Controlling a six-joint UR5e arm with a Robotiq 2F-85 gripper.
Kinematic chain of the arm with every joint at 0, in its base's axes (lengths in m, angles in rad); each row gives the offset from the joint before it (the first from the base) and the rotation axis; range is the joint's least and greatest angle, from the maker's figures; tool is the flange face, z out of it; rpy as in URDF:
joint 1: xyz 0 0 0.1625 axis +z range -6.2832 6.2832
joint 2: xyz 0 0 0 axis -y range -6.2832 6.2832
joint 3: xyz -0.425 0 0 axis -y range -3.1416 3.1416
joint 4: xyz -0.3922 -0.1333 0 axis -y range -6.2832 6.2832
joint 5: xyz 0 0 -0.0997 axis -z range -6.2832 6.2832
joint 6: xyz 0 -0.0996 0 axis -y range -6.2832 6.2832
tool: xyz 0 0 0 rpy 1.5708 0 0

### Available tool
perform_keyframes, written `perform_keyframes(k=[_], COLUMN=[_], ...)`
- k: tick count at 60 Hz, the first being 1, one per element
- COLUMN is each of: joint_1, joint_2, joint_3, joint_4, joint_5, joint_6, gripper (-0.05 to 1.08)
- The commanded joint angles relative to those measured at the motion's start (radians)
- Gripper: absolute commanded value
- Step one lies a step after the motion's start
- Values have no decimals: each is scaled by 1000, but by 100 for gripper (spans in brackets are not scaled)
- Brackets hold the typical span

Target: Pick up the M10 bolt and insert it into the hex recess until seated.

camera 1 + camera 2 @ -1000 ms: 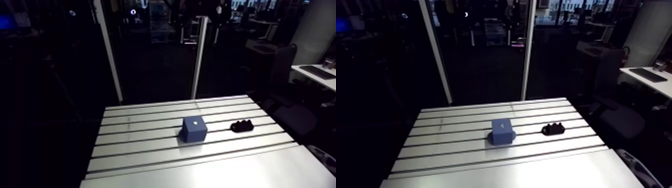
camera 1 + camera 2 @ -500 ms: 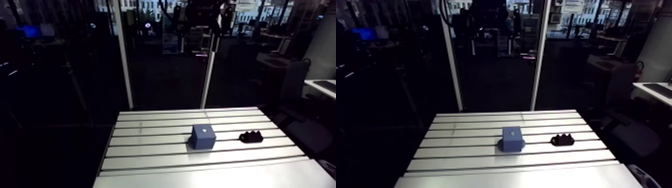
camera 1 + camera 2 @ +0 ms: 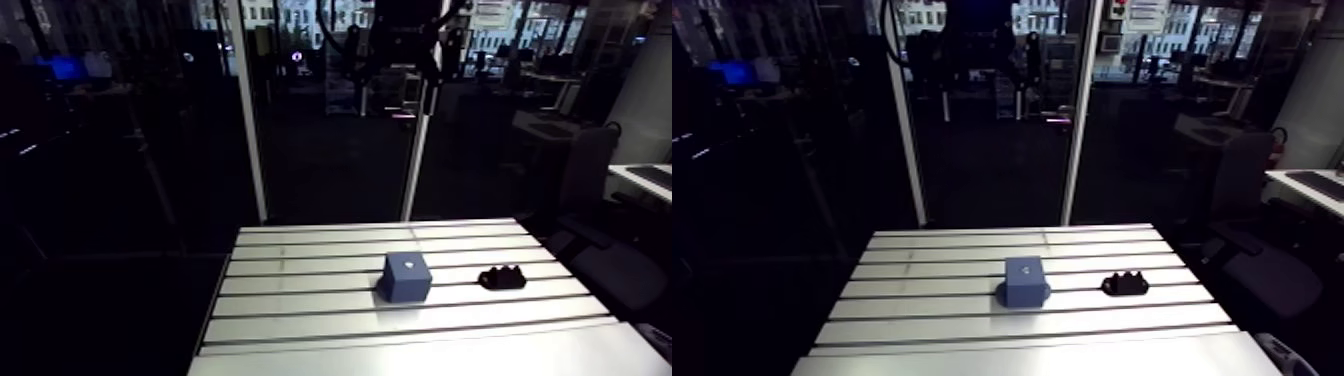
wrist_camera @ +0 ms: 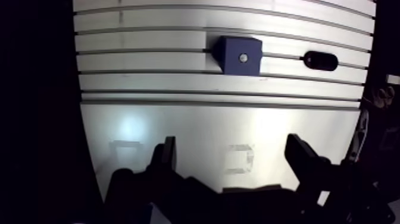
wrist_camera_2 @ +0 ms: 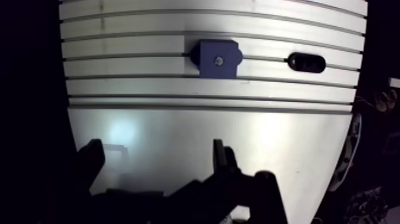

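Evidently the approach was in hand: the jaws stood wide apart with nothing between them, high over the plain near part of the slotted aluminium tabletop [image 4: 149, 128], well apart from both things. Ahead of them sat the dark blue cube-shaped block [image 4: 239, 55], a small pale spot [image 4: 243, 58] centred on its top face, likely the metal M10 bolt standing in it. Beside the block, apart from it, lay a small black lumpy holder [image 4: 320, 60], too dark to show its contents. Next, the jaws needed to travel ahead and down over the blue block, straddling the bolt before closing.
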Motion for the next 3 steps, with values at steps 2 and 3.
perform_keyframes(k=[2,3], joint_1=[0,0], joint_2=[4,4], joint_3=[8,8], joint_4=[0,0], joint_5=[6,6], joint_6=[0,0], gripper=[1,1])
